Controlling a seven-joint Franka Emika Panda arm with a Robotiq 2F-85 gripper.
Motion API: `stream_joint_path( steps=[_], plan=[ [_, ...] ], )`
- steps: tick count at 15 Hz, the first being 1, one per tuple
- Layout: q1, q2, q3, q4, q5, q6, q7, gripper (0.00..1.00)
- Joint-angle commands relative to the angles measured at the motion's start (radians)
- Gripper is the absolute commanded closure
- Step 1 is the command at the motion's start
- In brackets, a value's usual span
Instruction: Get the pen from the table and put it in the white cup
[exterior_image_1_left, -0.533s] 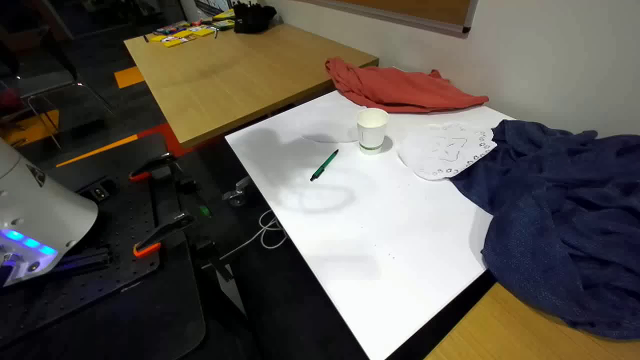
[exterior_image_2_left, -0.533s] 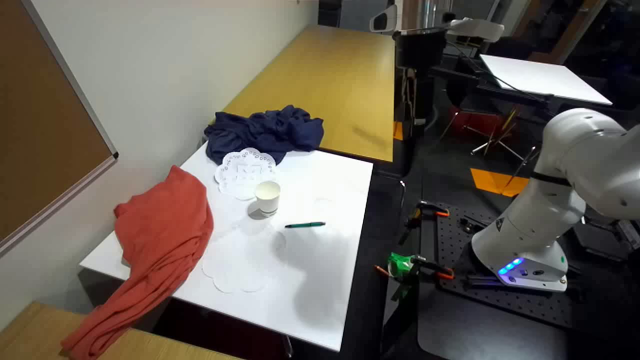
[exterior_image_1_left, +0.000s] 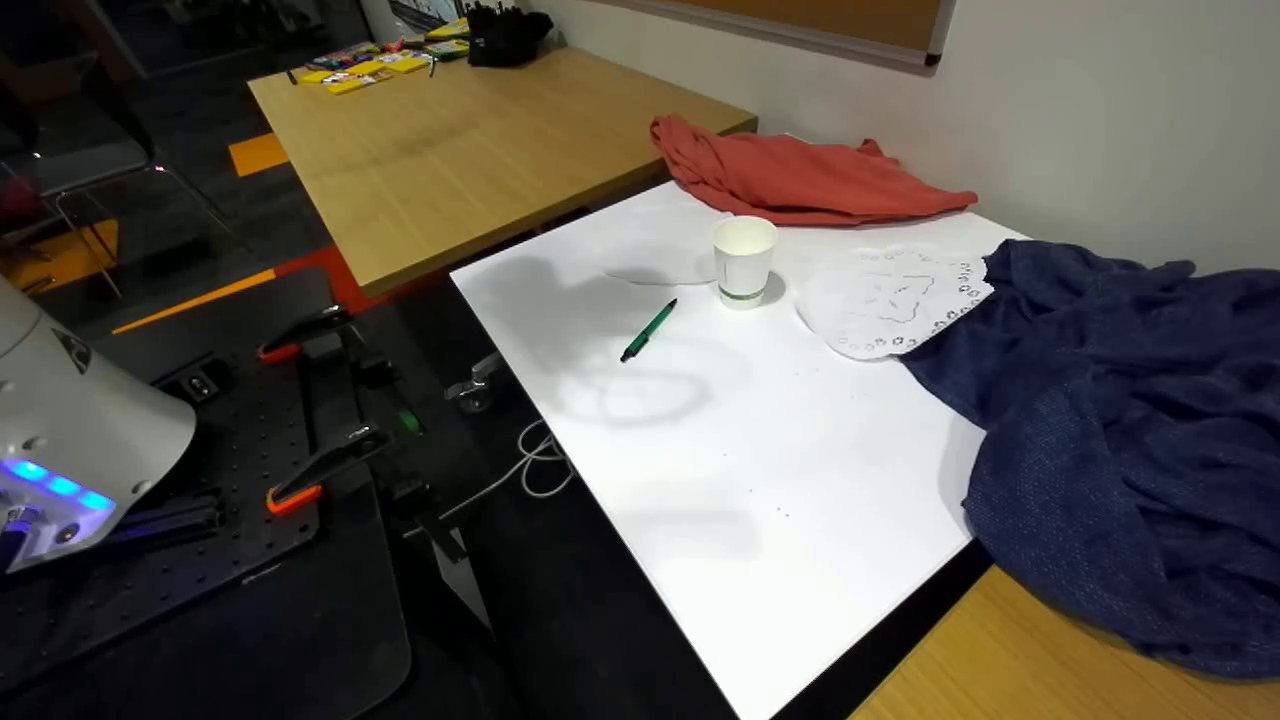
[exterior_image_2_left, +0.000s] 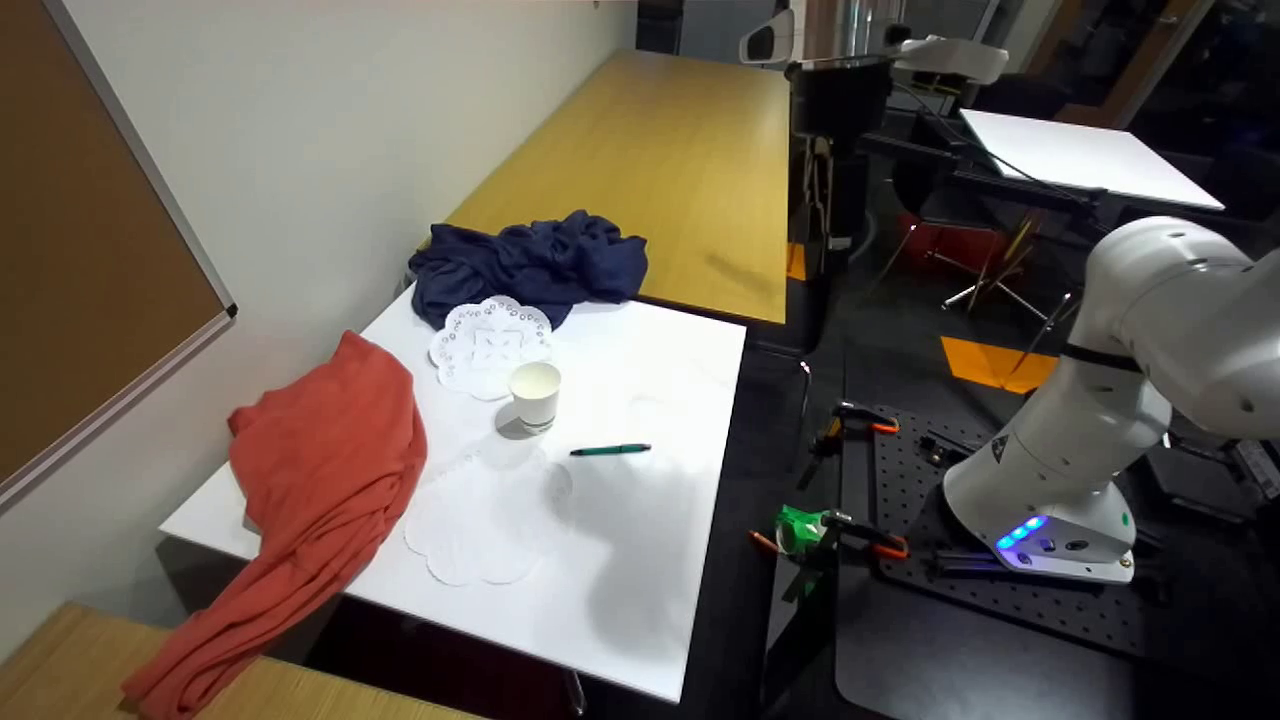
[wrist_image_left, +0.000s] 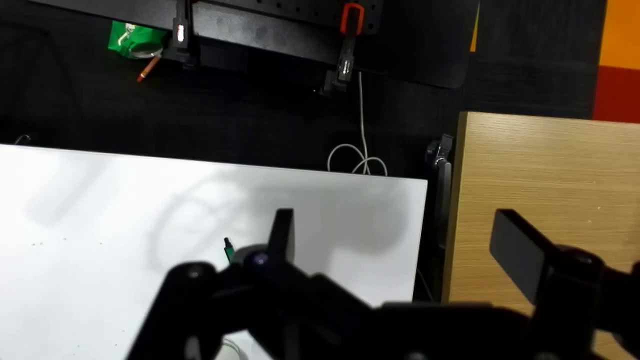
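The green pen (exterior_image_1_left: 649, 331) lies flat on the white table (exterior_image_1_left: 760, 420) in both exterior views (exterior_image_2_left: 610, 450). The white cup (exterior_image_1_left: 744, 262) stands upright a short way from the pen; it also shows in an exterior view (exterior_image_2_left: 536, 398). My gripper (wrist_image_left: 395, 220) is open and empty, high above the table, with its fingers wide apart. In the wrist view the pen's dark tip (wrist_image_left: 228, 248) shows left of the left finger; the rest is hidden behind it. Part of the cup (wrist_image_left: 230, 350) shows at the bottom edge. The gripper is out of one exterior view but shows in the other.
A red cloth (exterior_image_1_left: 800, 180) and a dark blue cloth (exterior_image_1_left: 1120, 430) lie on the table's edges. White paper doilies (exterior_image_2_left: 490, 345) lie around the cup. Tan wooden tables (exterior_image_1_left: 500, 140) stand at the ends. The arm's black base plate (exterior_image_2_left: 1000, 520) stands across a gap from the white table.
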Motion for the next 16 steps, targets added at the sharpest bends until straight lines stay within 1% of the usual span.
stream_joint_path(
  steps=[1,4,10,12,16],
  plan=[
    [-0.021,0.007,0.022,-0.004,0.001,0.039,0.01,0.0],
    [-0.03,0.007,0.046,-0.042,-0.015,0.191,0.045,0.0],
    [-0.032,0.052,0.065,-0.141,-0.027,0.432,0.06,0.0],
    [-0.032,0.084,0.067,-0.173,-0.029,0.524,0.068,0.0],
    [-0.029,0.191,0.069,-0.22,-0.034,0.716,0.082,0.0]
  ],
)
